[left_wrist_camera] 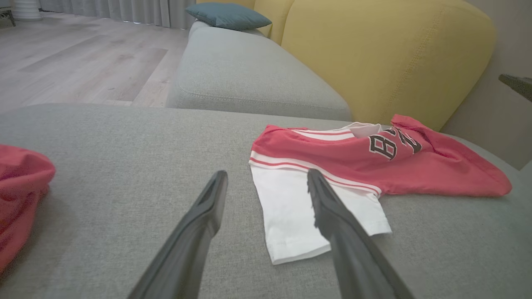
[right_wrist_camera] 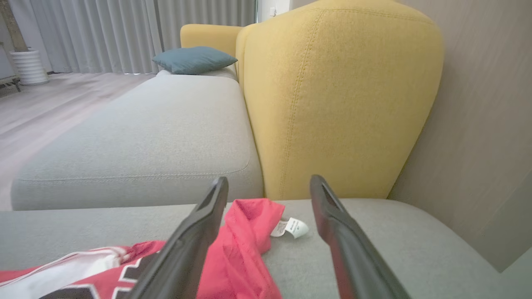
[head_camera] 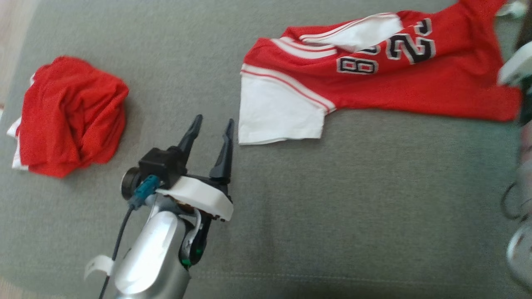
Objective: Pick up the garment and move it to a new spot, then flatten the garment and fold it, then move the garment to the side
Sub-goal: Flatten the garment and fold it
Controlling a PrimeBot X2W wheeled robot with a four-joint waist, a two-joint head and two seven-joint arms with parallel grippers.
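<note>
The garment [head_camera: 415, 87] is a red jersey with white sleeves and black numbers. It lies spread, partly rumpled, across the far right of the grey seat [head_camera: 332, 199]. My left gripper [head_camera: 214, 121] is open just left of the jersey's white sleeve [left_wrist_camera: 291, 207], above the cushion and holding nothing. A pale part of my right arm [head_camera: 517, 64] shows at the jersey's right end. In the right wrist view my right gripper [right_wrist_camera: 269, 187] is open above the garment's red hem [right_wrist_camera: 245, 236] and its white tag [right_wrist_camera: 293, 227], gripping nothing.
A second red cloth [head_camera: 70, 116] lies crumpled at the seat's left edge. A yellow backrest [left_wrist_camera: 386, 54] rises behind the jersey, with a wall to its right. Beyond are another grey cushion [left_wrist_camera: 241, 70], a teal pillow [left_wrist_camera: 228, 15] and wooden floor [left_wrist_camera: 75, 62].
</note>
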